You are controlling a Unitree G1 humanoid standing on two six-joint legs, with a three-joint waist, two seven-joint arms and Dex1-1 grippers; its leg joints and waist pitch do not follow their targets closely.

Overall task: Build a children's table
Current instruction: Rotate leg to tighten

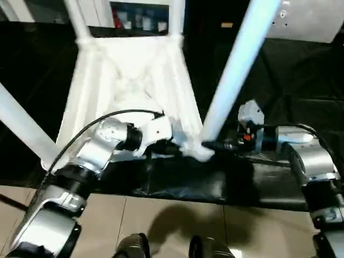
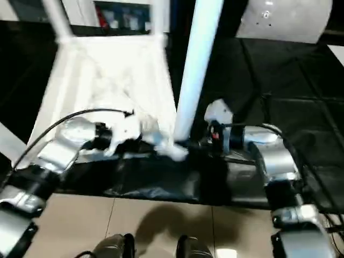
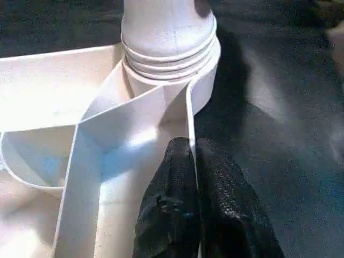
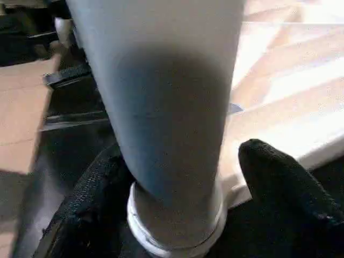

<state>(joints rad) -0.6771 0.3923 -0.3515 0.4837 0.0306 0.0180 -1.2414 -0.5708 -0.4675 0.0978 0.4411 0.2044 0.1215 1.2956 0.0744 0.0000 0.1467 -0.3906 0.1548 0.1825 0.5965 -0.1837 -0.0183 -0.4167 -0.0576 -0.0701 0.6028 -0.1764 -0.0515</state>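
Observation:
The children's table [image 1: 129, 70] lies upside down on a black mat, its ribbed underside up and white legs rising from its corner sockets. My left gripper [image 3: 194, 161] is shut on the thin upright rim of the top, right beside the near right socket [image 3: 169, 59]. My right gripper [image 4: 185, 188] reaches in from the right at the foot of that corner's leg [image 1: 236, 70]. Its black fingers [image 4: 271, 177] stand on either side of the leg, open, with a gap on one side. Another leg [image 1: 21, 126] rises at the near left.
The black mat [image 1: 269, 70] spreads under and to the right of the table. Tan floor tiles [image 1: 161, 215] lie in front of it, with my feet [image 1: 134, 247] at the bottom edge. A white cabinet [image 1: 140, 16] stands behind, and a grey panel [image 1: 306, 21] at the back right.

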